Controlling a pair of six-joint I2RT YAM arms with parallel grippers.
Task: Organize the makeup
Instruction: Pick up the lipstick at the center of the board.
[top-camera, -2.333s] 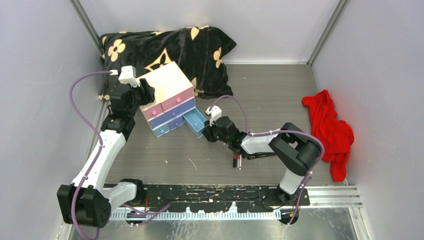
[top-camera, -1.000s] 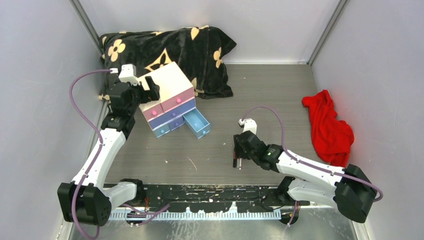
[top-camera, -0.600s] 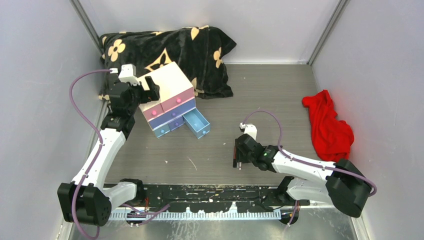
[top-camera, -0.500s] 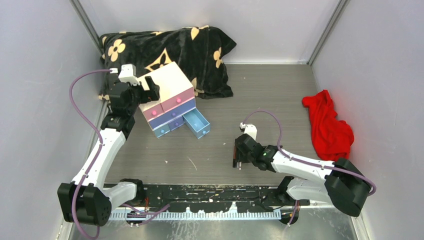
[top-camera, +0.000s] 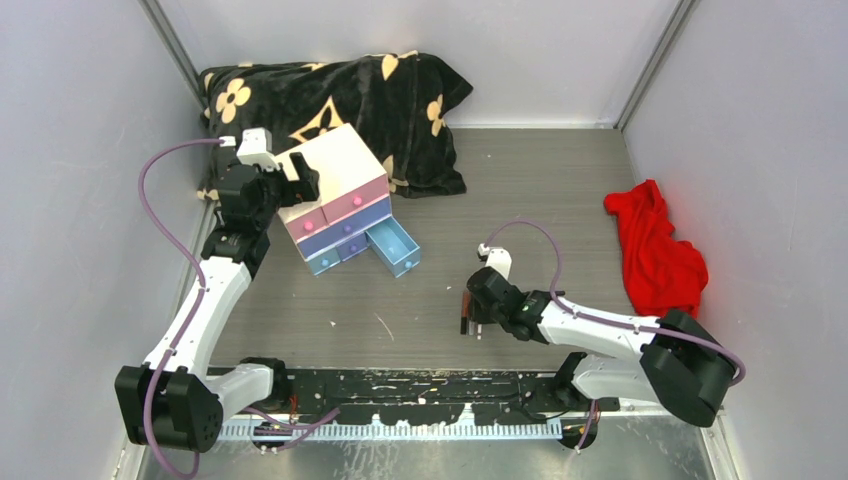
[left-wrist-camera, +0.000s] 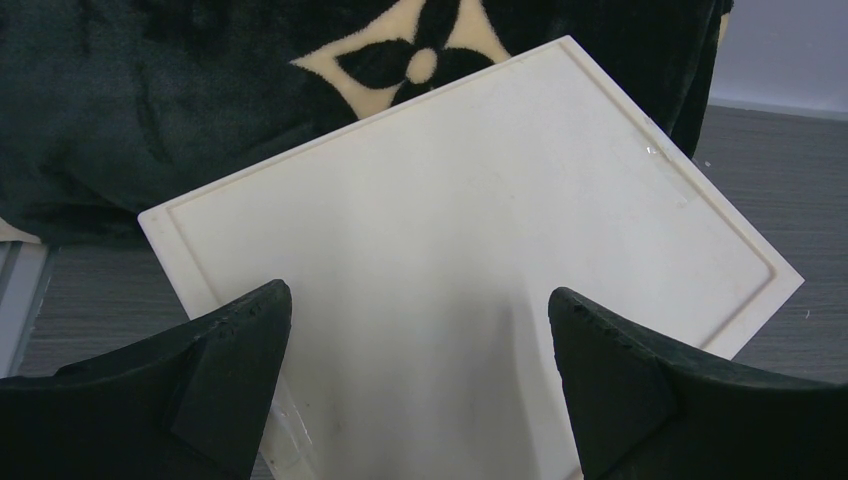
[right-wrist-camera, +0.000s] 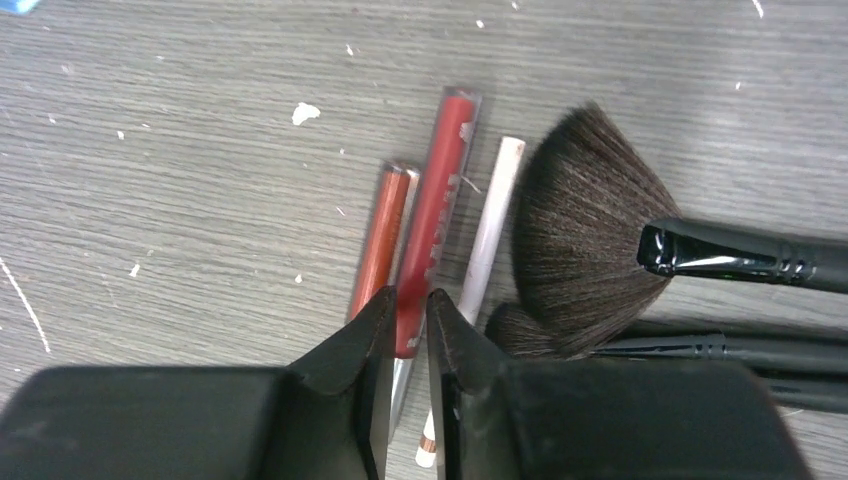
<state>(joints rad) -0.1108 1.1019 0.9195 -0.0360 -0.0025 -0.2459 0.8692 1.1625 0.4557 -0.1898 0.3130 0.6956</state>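
Observation:
Three slim tubes lie side by side on the table in the right wrist view: a copper-orange tube (right-wrist-camera: 382, 240), a red tube (right-wrist-camera: 440, 190) and a pale pink pencil (right-wrist-camera: 490, 230). A fan brush (right-wrist-camera: 585, 240) with a black handle (right-wrist-camera: 750, 255) and a second black-handled brush (right-wrist-camera: 700, 348) lie to their right. My right gripper (right-wrist-camera: 408, 310) is shut on the near end of the red tube, low at the table's front centre (top-camera: 468, 318). My left gripper (left-wrist-camera: 418, 295) is open over the top of the white chest (left-wrist-camera: 470, 230). The palette, compacts and jar are out of view.
The white chest (top-camera: 335, 165) stands at the back left with its blue drawer (top-camera: 395, 245) pulled open. A black flowered blanket (top-camera: 330, 95) lies behind it. A red cloth (top-camera: 660, 260) lies at the right wall. White crumbs dot the table.
My right arm has swung from the open blue drawer back to the tubes at the front centre and come down with its jaws round the red tube. My left gripper opened wider over the chest.

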